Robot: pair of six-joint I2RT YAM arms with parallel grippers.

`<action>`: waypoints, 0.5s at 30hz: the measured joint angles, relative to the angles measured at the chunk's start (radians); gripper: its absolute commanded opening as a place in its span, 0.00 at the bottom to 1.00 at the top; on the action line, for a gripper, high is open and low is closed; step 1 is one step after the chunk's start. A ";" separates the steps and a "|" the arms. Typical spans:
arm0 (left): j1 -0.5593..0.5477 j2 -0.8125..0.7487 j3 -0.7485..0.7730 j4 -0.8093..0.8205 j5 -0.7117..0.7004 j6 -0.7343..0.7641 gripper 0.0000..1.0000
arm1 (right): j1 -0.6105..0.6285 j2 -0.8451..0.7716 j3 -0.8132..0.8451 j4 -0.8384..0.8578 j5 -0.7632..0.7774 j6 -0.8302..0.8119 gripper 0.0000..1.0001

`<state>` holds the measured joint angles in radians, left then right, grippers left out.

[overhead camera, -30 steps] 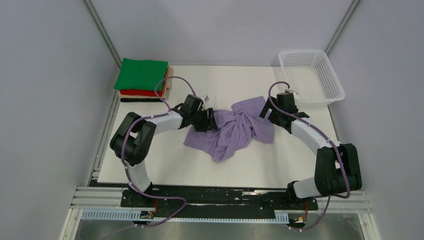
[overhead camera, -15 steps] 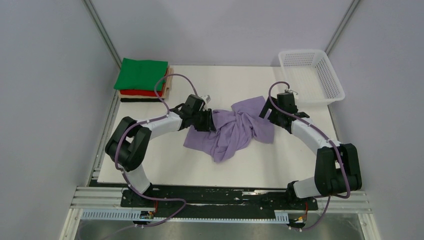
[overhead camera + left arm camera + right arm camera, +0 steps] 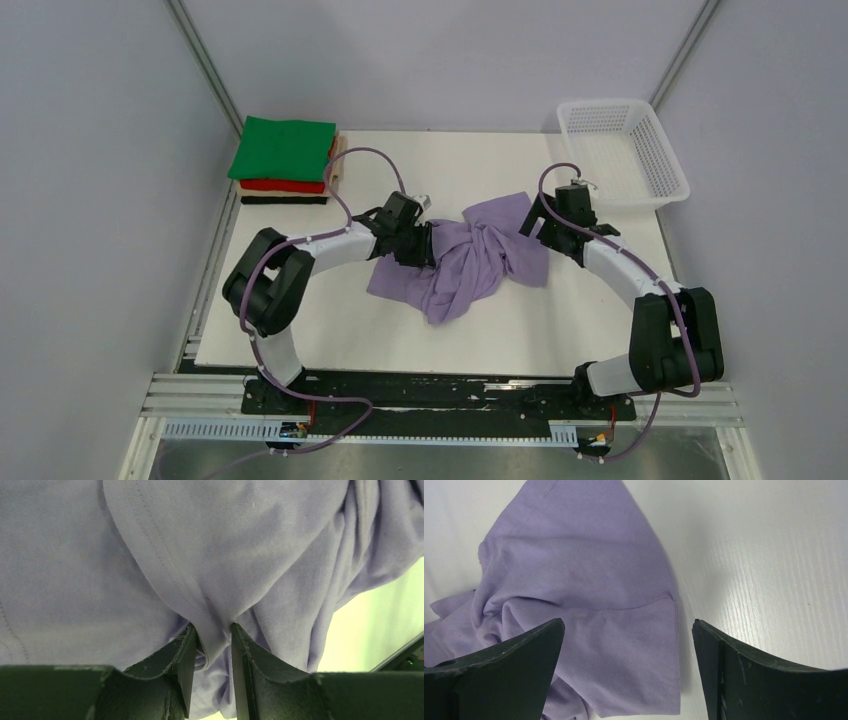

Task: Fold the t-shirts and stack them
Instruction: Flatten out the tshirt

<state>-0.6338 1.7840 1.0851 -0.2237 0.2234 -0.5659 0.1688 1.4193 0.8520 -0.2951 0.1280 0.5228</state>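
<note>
A crumpled lavender t-shirt [image 3: 470, 255] lies in the middle of the white table. My left gripper [image 3: 425, 243] is at its left edge, part open, closing on a fold of the lavender cloth [image 3: 225, 540], which runs down between the two fingers around the left gripper [image 3: 212, 626]. My right gripper [image 3: 540, 225] hovers at the shirt's right side, open wide. In the right wrist view a flat hemmed flap of the shirt [image 3: 574, 570] lies beneath the right gripper [image 3: 628, 621]. A stack of folded t-shirts sits at the back left, green [image 3: 282, 147] on top and red [image 3: 280, 185] under it.
A white mesh basket [image 3: 625, 150] stands at the back right corner of the table. A tan edge [image 3: 338, 165] shows at the stack's right side, and a black strip [image 3: 283, 200] lies just in front of the stack. Grey walls close in on both sides.
The left gripper has barely moved at the shirt's edge and has partly closed around a fold of it. The right arm has stayed put, jaws wide.
</note>
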 measured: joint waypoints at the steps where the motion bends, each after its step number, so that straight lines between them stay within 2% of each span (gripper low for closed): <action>1: -0.002 0.006 0.004 -0.003 -0.003 0.000 0.39 | 0.000 0.000 0.000 0.000 0.000 0.000 1.00; 4: -0.013 0.029 0.021 -0.025 -0.029 0.006 0.39 | -0.002 0.000 0.000 0.000 0.000 0.000 1.00; 6: -0.019 0.039 0.032 -0.036 -0.046 0.011 0.34 | -0.004 -0.002 0.000 0.000 0.000 0.000 1.00; 8: -0.024 0.042 0.040 -0.046 -0.055 0.015 0.17 | -0.004 -0.002 0.000 0.000 0.000 0.000 1.00; 9: -0.026 0.042 0.042 -0.048 -0.061 0.016 0.03 | -0.005 -0.002 0.000 0.000 0.000 0.000 1.00; 15: -0.039 0.039 0.049 -0.055 -0.087 0.030 0.00 | -0.009 -0.002 0.000 0.000 0.000 0.000 1.00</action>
<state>-0.6727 1.8229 1.1343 -0.2787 0.1360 -0.5358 0.1596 1.4174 0.8516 -0.2951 0.1284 0.5224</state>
